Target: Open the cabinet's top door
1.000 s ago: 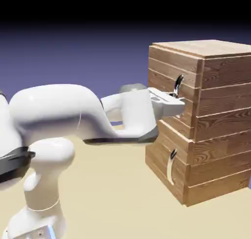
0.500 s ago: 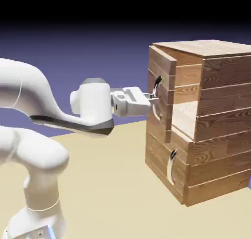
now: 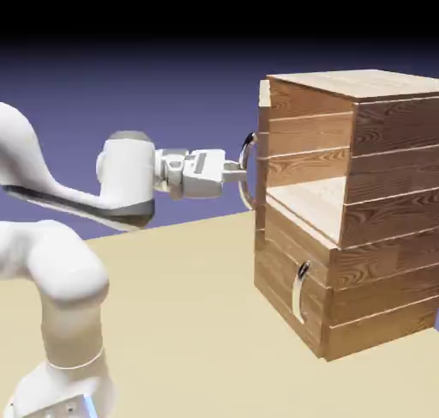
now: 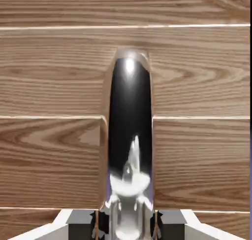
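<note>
- Between the two grey fingertips at the bottom of the hand view, the gripper [image 4: 129, 223] is closed tight on the long curved silver handle [image 4: 129, 135] of the top door [image 4: 59, 76]; the polished bar rises up the middle of that view and hides most of the finger pads.
- Behind the handle, the hand view is filled with horizontal light-brown planks of the door face, with pale seams running between the boards.
- From the exterior view, the gripper [image 3: 238, 172] points level toward the cabinet [image 3: 377, 219], its tips meeting the handle [image 3: 246, 163] just off the cabinet's front left edge.
- The top door [image 3: 261, 150] is swung open and seen nearly edge-on, as a narrow strip of planks at the cabinet's front corner, with the handle on the side facing the arm.
- The upper compartment stands exposed: a pale wooden shelf floor [image 3: 313, 203] shows inside, under the plank top.
- The lower door [image 3: 287, 283] is flush and closed, its smaller silver handle [image 3: 299, 289] untouched.
- The white arm [image 3: 51, 227] rises from the lower left of the exterior view and reaches right; the cabinet sits on a tan table [image 3: 189, 339].
</note>
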`<state>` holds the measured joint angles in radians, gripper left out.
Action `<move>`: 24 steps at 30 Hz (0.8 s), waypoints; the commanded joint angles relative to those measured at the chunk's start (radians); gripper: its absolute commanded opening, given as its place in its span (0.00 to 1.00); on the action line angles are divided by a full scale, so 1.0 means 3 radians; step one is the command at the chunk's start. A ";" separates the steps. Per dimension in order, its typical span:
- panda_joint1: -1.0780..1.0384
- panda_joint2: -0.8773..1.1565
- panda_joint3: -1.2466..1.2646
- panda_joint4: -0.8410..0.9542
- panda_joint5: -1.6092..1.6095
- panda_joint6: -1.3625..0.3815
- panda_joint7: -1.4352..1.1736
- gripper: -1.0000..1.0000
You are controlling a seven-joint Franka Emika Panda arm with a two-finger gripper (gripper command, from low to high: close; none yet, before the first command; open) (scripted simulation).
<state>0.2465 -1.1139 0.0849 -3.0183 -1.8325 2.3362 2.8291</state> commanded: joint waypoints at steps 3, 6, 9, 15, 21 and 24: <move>0.0078 -0.0056 0.0270 -0.0031 0.0445 -0.0239 -0.0136 0.00; 0.0172 -0.0062 0.0560 -0.0025 0.0880 -0.0515 -0.0237 0.00; 0.0263 -0.0005 0.0874 0.0029 0.1315 -0.0832 -0.0300 0.00; 0.0321 0.0332 0.1578 0.0335 0.2167 -0.1584 -0.0310 0.00; 0.0056 0.0871 0.2303 0.0905 0.2849 -0.2397 -0.0200 0.00; -0.0200 0.1157 0.2665 0.1253 0.3100 -0.2799 -0.0120 0.00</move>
<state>0.1865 -0.7670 0.8841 -2.6424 -0.9036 1.4975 2.7929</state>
